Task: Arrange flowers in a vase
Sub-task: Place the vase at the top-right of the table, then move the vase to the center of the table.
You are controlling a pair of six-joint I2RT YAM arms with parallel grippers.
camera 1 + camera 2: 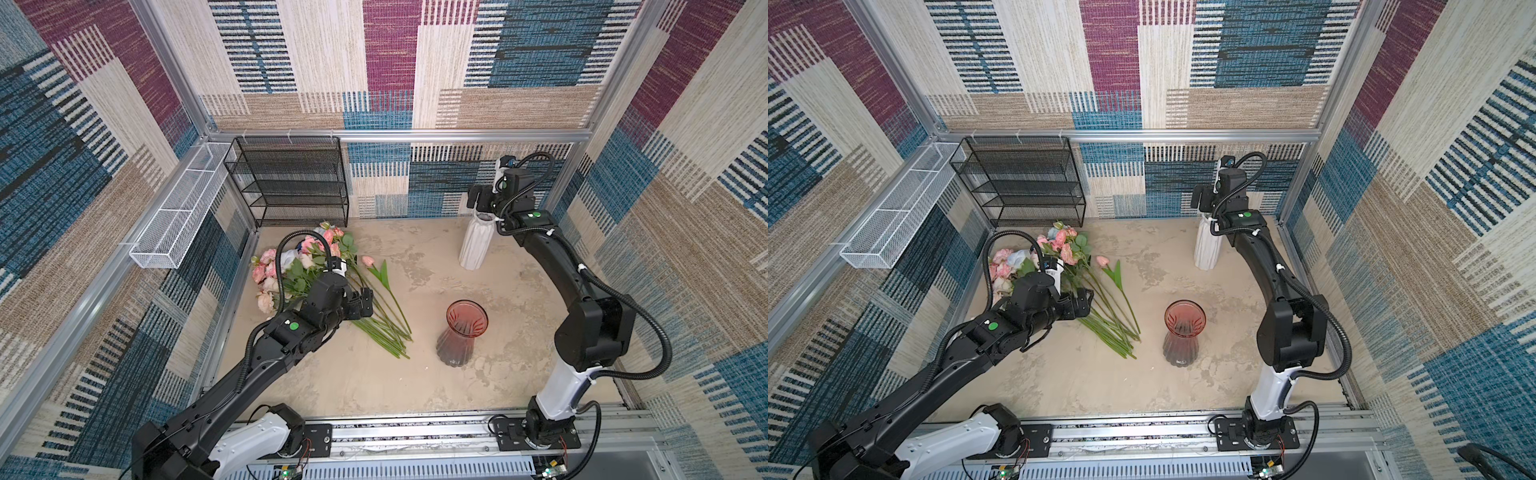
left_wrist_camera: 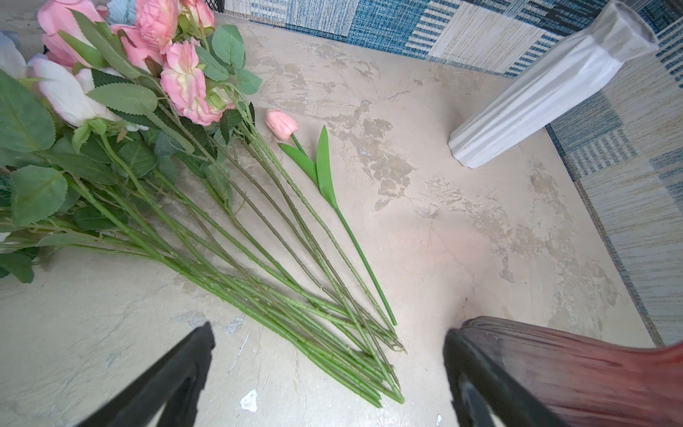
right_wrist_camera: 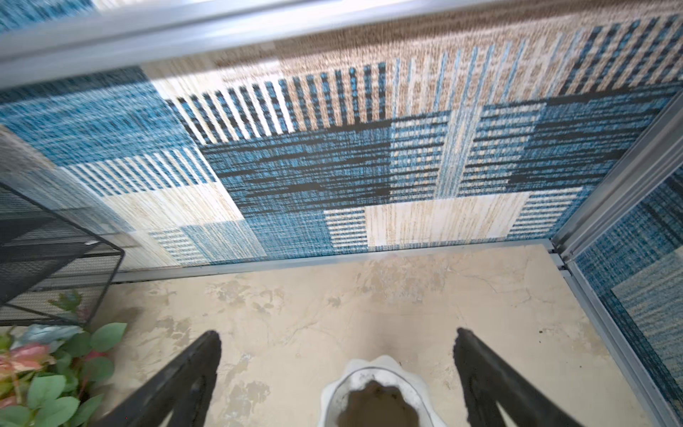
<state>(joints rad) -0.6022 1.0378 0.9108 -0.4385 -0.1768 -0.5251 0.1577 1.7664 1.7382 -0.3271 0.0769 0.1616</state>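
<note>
Our left pincer (image 2: 329, 331) is hanging wide apart over the flowers (image 2: 184, 85), with the red vase (image 2: 591, 369) alongside. Our right pincer (image 3: 337, 332) is gaping over the white vase (image 3: 373, 373) near the counter (image 3: 517, 288) edge.

arms (image 1: 544, 253): black shells, white base links | cables (image 1: 305, 232): black corrugated | markings: green dots (image 1: 294, 326) | left tool (image 2: 329, 332): black

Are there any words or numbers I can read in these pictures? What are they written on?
No word, number or brand is readable anywhere.
Left arm's green sticker: a plain dot, no writing.
Right arm's green sticker: a plain dot, no writing.
White vase, red glass vase, flowers: no labels show.
Small circuit board at the front rail: too small to read.
</note>
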